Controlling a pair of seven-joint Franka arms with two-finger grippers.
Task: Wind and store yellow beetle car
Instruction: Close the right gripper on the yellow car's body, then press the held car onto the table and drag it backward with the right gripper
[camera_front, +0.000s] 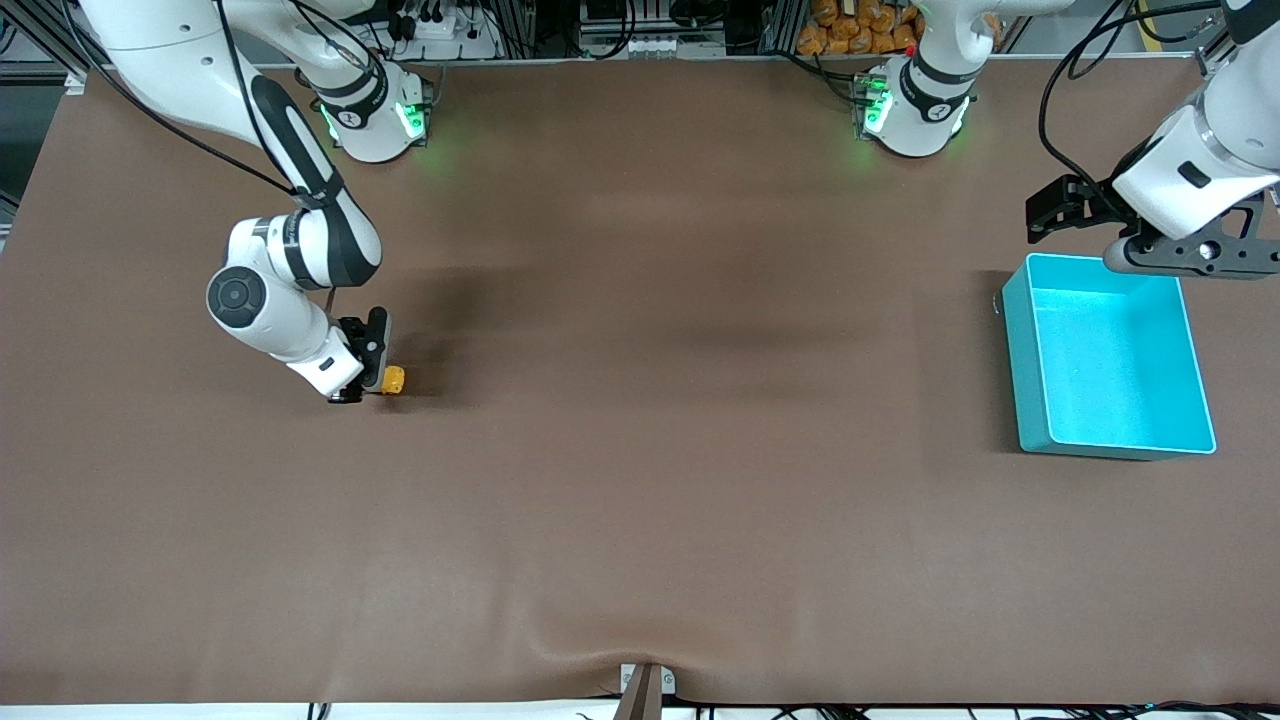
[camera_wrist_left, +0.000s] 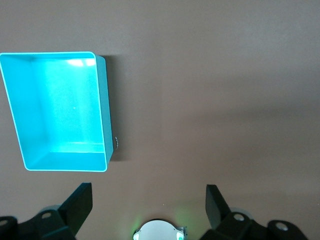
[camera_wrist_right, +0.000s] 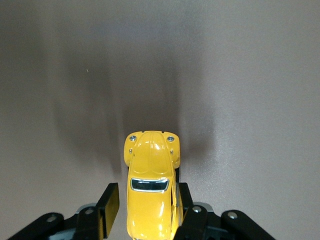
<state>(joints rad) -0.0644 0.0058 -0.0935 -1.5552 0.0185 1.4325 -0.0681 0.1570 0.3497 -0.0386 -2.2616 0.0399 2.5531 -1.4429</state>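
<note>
Nearest the front cam we see a small bracket (camera_front: 645, 690) clipped to the table edge, approx mid-way along. It sits on the brown table cover (camera_front: 640, 500).

Toward the right arm's end of the table, the right gripper (camera_front: 380, 385) is down at table level. The yellow beetle car (camera_front: 395, 380) stands on its wheels on the cover, sitting between the gripper's fingers. In the right wrist view the car (camera_wrist_right: 150, 200) has its rounded nose pointing away from the gripper (camera_wrist_right: 147, 200). The fingers (camera_wrist_right: 111, 205) are apart and flank the body. We see a thin gap at one finger. The other is at or v. close to the car's side, so no firm clamp yet.

Toward the left arm's end is the turquoise bin (camera_front: 1025, 370), upright w/ nothing inside. It's well apart from the car.

The left gripper (camera_front: 1195, 258) hangs in the air over the bin's rim on the side nearer the robot bases, and the arm waits. The left wrist view shows its fingers (camera_wrist_left: 80, 202) spread wide w/ nothing between them, and the bin (camera_wrist_left: 102, 110) below.
</note>
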